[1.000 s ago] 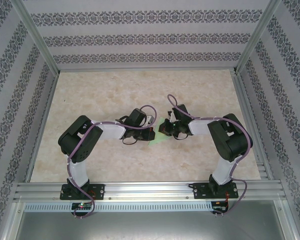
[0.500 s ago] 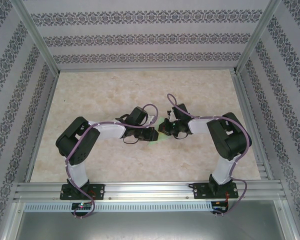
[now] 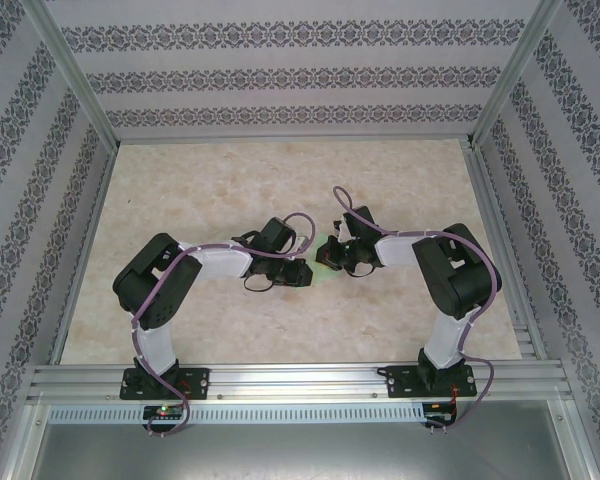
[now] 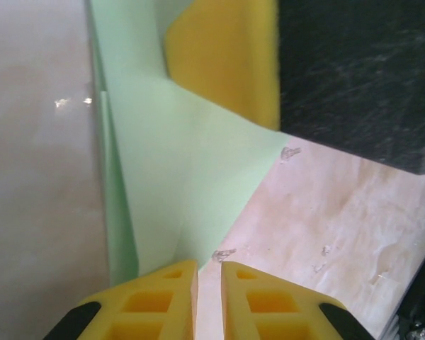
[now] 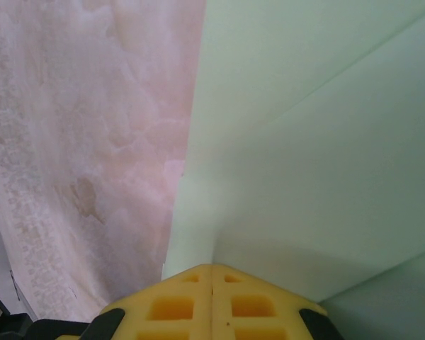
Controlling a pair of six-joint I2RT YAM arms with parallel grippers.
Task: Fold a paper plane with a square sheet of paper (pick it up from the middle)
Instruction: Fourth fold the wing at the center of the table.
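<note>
The pale green sheet of paper (image 3: 320,268), folded into layers with creases, sits between my two grippers at the table's middle. My right gripper (image 3: 332,258) is shut on it. In the right wrist view a crease of the paper (image 5: 304,142) runs out from the closed tips (image 5: 211,268). My left gripper (image 3: 305,272) faces it from the left. In the left wrist view its jaws (image 4: 209,273) stand a narrow gap apart with bare table between them. The paper (image 4: 170,156) ends at the left fingertip. The right gripper's yellow finger (image 4: 227,57) lies over the paper.
The marble-patterned table top (image 3: 230,190) is ringed by patterned walls and aluminium posts (image 3: 75,80). An aluminium rail (image 3: 300,378) with both arm bases runs along the near edge. Both arms bend inward toward the centre.
My left gripper's jaws have parted a crack and no longer pinch the paper. The right gripper has hardly moved, and less green shows from above.
</note>
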